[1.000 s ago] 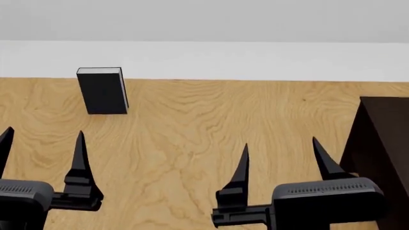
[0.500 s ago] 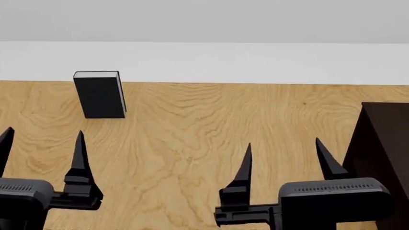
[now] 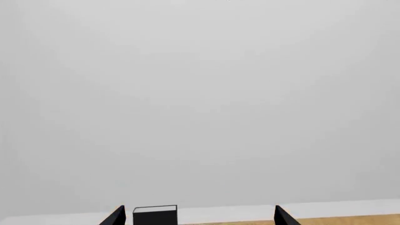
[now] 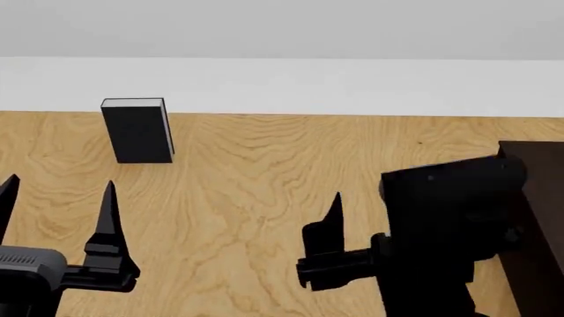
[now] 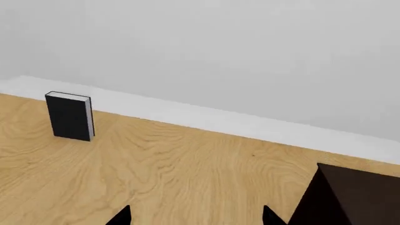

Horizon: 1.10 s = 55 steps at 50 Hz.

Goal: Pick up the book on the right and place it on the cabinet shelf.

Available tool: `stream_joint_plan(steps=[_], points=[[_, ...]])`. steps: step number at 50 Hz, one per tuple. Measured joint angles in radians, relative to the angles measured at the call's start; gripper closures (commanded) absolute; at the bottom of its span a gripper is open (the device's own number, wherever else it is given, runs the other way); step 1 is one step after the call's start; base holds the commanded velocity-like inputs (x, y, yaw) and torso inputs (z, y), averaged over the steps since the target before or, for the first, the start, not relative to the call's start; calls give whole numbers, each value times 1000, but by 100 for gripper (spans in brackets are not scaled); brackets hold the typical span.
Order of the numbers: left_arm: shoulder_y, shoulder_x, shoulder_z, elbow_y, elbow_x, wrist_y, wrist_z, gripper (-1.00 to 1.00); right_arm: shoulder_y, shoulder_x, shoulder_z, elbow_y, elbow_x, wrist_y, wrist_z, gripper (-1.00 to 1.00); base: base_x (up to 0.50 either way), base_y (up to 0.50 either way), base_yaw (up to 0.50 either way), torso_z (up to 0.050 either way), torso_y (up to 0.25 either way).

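Note:
The book on the right is out of view in every frame. The cabinet shelf (image 4: 546, 211) is a very dark brown block at the right edge of the head view, and its corner (image 5: 356, 197) also shows in the right wrist view. My right gripper (image 4: 387, 214) hangs just left of it, open and empty. Only its left finger (image 4: 332, 218) shows in the head view; the arm's body hides the other. In its own wrist view the right gripper (image 5: 196, 218) has wide-set tips over bare floor. My left gripper (image 4: 57, 198) is open and empty at the lower left.
A black book with a white page edge (image 4: 137, 130) stands upright on the wooden floor at the far left, near the white skirting board (image 4: 352, 86). It also shows in the right wrist view (image 5: 70, 116) and between the left gripper's (image 3: 200, 216) fingers as the black book (image 3: 155, 215).
My right arm has swung up and turned, so its dark body now rises in front of the cabinet and hides the right finger. The left gripper and black book hold still.

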<state>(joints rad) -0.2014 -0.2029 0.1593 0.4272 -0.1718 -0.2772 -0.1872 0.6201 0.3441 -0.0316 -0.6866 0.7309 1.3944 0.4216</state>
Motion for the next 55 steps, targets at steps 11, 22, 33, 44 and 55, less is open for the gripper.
stream_joint_plan(steps=[11,22,33,44,55], points=[[-1,-15,-9,23,-27,-18,3,-100,245,155,-116,234,794,65,454,-100,0,0,0,0,0],[-2,-26,-14,40,-45,-34,1,-100,384,294,-283,319,1312,-20,729,-100,0,0,0,0,0],[-3,-35,-14,50,-56,-43,-2,-100,467,389,-443,317,1632,-117,884,-100,0,0,0,0,0],[-3,-43,-14,51,-65,-44,-5,-100,498,445,-562,275,1806,-185,961,-100,0,0,0,0,0],[-5,-50,-11,47,-71,-44,-9,-100,474,491,-635,215,1889,-260,996,-100,0,0,0,0,0]])
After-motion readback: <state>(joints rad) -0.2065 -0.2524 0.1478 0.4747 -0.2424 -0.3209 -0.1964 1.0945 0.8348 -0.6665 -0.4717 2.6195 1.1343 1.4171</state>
